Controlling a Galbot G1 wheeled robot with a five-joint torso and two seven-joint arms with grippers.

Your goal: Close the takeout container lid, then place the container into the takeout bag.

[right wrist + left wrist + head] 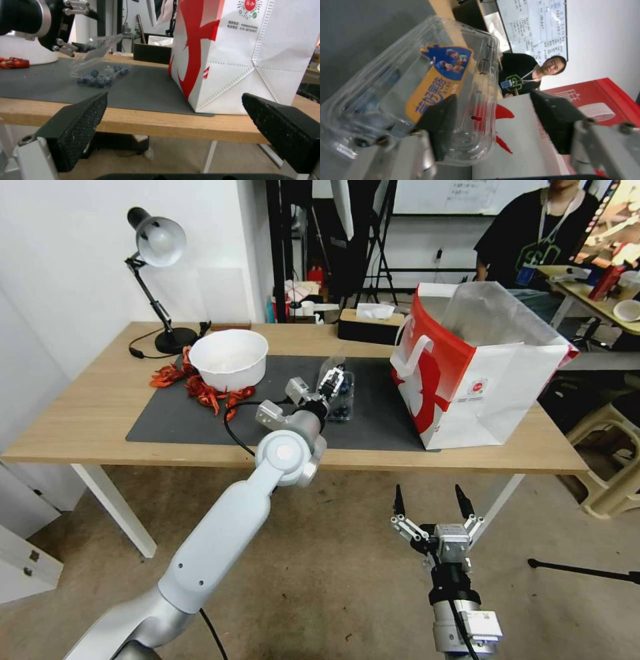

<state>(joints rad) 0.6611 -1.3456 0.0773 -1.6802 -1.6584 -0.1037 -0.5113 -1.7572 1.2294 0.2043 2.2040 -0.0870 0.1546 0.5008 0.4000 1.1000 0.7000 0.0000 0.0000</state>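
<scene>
The takeout container [341, 400], a small clear clamshell with dark blueberries, sits on the grey mat left of the takeout bag [467, 373]. Its lid [440, 75], with the blue-yellow label, stands part-raised and tilted over the base [100, 76]. My left gripper [331, 383] is open at the lid, one finger [438, 125] pressed on the labelled face, the other finger [553, 120] apart in free air. The red-and-white bag [240, 50] stands upright and open-topped. My right gripper [430, 505] hangs open short of the table's front edge, facing the bag, with nothing between its fingers [76, 125].
A round white bowl [229, 357] sits beside red pieces [200, 388] at the mat's left. A black desk lamp [157, 253] stands at the back left, a tissue box [370, 323] at the back. The wooden table edge [400, 460] lies ahead of the right gripper.
</scene>
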